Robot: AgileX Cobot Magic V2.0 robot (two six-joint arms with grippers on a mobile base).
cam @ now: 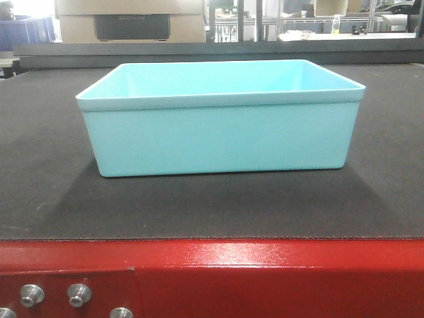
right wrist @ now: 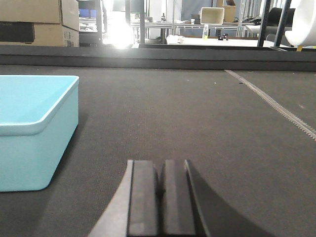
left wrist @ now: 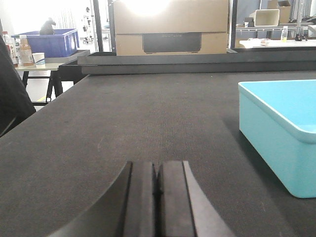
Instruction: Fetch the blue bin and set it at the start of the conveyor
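- The blue bin (cam: 222,119) sits upright and empty on the conveyor start (cam: 46,192), flat on the dark grey belt, a little back from the red frame (cam: 265,271) with its silver bolts (cam: 78,294). Judged from this, the placing looks done and only a clean withdrawal is left.
- Its long axis runs across the front view, left to right, parallel to the red edge.
- The bin lies between the two arms. In the left wrist view it is to the right of the left gripper (left wrist: 157,190); in the right wrist view it is to the left of the right gripper (right wrist: 161,190). Neither touches it; a strip of bare belt shows on each side.
- Both grippers have their fingers pressed together on nothing and sit low over the belt, beside the bin's short ends.
- Neither arm looks clearly the nearer; the spacing seems about even.
- Open room: broad bare belt stretches ahead of both grippers to the black rail (left wrist: 197,64) at the far edge. On the right a stitched seam (right wrist: 276,106) crosses the belt, well apart from the bin.
- Beyond the belt stand a cardboard box (left wrist: 170,27) and a dark blue crate (left wrist: 49,42), far from any likely path.
- The risk I judge worth minding: a sideways swing inward would nudge the bin's wall.
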